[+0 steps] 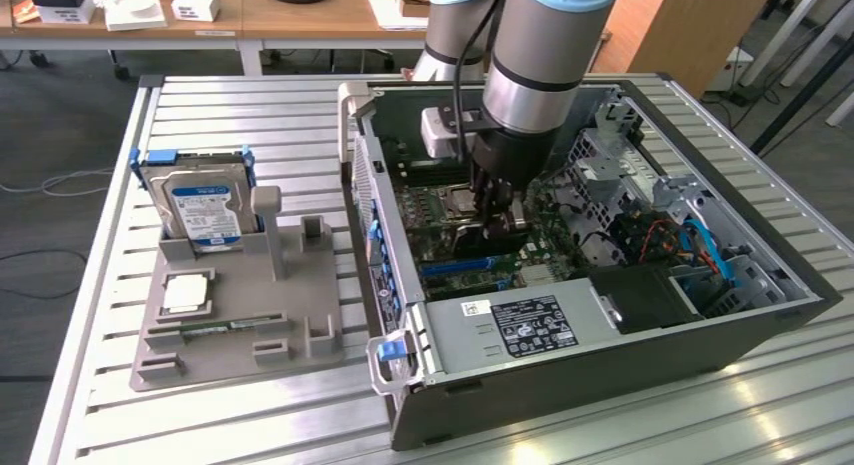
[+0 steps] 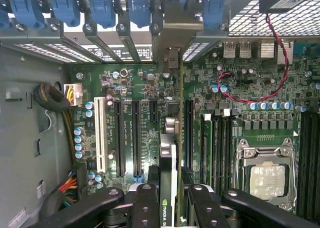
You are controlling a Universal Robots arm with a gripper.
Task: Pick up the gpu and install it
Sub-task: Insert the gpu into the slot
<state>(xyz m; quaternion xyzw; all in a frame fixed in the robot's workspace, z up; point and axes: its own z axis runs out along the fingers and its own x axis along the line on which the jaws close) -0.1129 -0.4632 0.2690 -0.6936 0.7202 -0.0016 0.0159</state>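
Note:
In the wrist view the gpu (image 2: 169,153) appears edge-on: a thin dark card standing upright over the green motherboard (image 2: 145,88). Its grey metal bracket (image 2: 170,63) reaches the rear slot openings of the case. My gripper (image 2: 172,200) is shut on the card, with black fingers (image 2: 145,203) on either side of it. The card lines up between the black expansion slots (image 2: 136,138). I cannot tell whether it is seated. In the exterior view my gripper (image 1: 501,213) reaches down into the open computer case (image 1: 601,365), above the motherboard.
A grey fixture (image 1: 227,335) on the exterior view's left holds a silver hard drive (image 1: 203,207) with a blue-white label and a processor (image 1: 184,292). Inside the case are the power supply (image 1: 527,325), the CPU socket (image 2: 263,175), memory slots (image 2: 220,143), a red wire (image 2: 280,63) and blue slot clips (image 2: 65,10).

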